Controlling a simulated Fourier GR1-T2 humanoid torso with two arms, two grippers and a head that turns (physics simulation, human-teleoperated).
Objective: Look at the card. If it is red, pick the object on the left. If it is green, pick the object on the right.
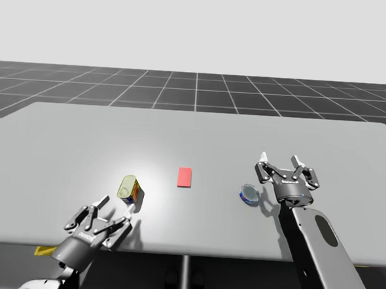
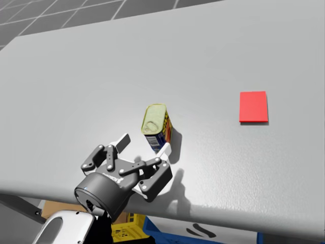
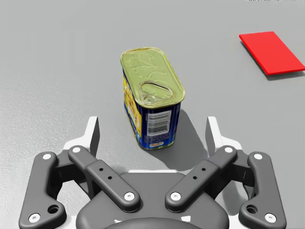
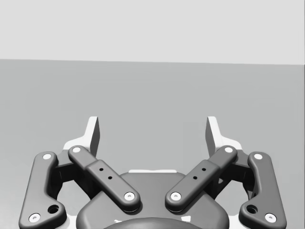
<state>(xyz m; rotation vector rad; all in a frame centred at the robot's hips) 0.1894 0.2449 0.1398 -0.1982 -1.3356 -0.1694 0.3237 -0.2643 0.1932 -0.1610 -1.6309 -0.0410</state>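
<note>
The card (image 1: 185, 177) is red and lies flat at the table's middle; it is also in the head view (image 2: 253, 107) and the left wrist view (image 3: 271, 52). Left of it stands a blue and yellow rectangular can (image 1: 129, 189) (image 2: 157, 127) with a gold pull-tab lid. My left gripper (image 1: 115, 213) (image 2: 143, 145) is open just short of the can (image 3: 151, 98), whose near end sits between the fingertips without touching them. Right of the card lies a small blue round tin (image 1: 249, 194). My right gripper (image 1: 281, 163) (image 4: 152, 131) stands open beside that tin, with nothing between its fingers.
The grey table (image 1: 193, 135) has bare surface behind the objects. Its front edge runs just under my left wrist. Below that edge are a yellow crate (image 2: 126, 231) and a blue bin (image 2: 167, 235).
</note>
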